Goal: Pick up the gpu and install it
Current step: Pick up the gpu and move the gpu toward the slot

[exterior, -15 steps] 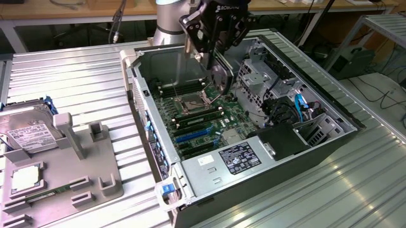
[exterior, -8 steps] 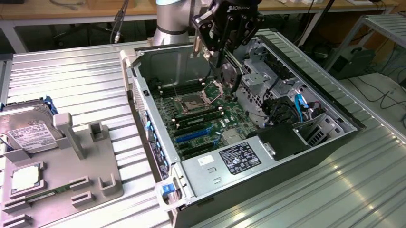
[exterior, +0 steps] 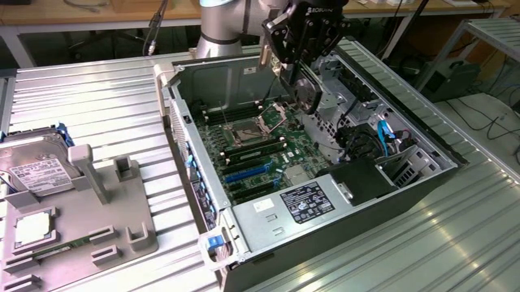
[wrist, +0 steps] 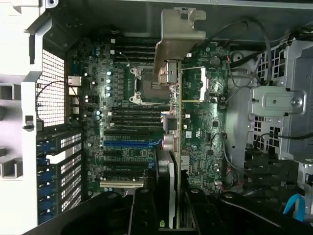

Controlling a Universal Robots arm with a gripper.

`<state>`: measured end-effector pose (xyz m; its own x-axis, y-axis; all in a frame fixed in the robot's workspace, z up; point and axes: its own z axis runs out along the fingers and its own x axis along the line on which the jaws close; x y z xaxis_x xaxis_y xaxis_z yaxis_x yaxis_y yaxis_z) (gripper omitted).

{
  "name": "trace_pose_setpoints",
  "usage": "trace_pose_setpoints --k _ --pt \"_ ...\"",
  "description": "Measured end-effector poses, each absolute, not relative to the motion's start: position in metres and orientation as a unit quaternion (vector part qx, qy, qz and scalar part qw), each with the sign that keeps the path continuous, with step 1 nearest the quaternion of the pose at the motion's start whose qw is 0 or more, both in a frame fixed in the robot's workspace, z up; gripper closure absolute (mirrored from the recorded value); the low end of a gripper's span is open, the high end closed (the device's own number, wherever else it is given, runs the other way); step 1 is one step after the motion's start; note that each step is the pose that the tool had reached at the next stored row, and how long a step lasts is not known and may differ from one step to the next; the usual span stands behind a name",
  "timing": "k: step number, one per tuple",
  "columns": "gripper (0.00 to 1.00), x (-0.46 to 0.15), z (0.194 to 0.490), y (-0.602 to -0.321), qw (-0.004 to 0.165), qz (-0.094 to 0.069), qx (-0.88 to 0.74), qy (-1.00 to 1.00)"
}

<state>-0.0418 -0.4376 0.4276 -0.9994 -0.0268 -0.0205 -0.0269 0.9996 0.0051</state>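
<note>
My gripper (exterior: 298,61) hangs over the open computer case (exterior: 195,182), shut on the gpu (exterior: 306,91). The card hangs edge-down above the motherboard (exterior: 260,152), clear of it. In the wrist view the gpu (wrist: 174,127) is seen edge-on, running away from the gripper (wrist: 168,208), with its silver end bracket (wrist: 179,36) at the far end and dark fingers (wrist: 143,210) on either side of it. The blue expansion slots (wrist: 128,144) lie on the motherboard (wrist: 205,112) beside the card's line. In the exterior view these blue slots (exterior: 246,174) sit below and to the left of the card.
A grey fixture (exterior: 77,213) on the metal table at the exterior view's left holds a silver hard drive (exterior: 36,167), a processor (exterior: 33,228) and a green memory stick (exterior: 65,246). Inside the case are the power supply (exterior: 305,204), drive cage (wrist: 281,103) and cables (exterior: 382,137).
</note>
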Motion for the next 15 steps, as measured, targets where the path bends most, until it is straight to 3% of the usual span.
trace_pose_setpoints --k 15 --pt "0.72 -0.021 0.424 -0.435 0.010 0.002 0.003 1.000"
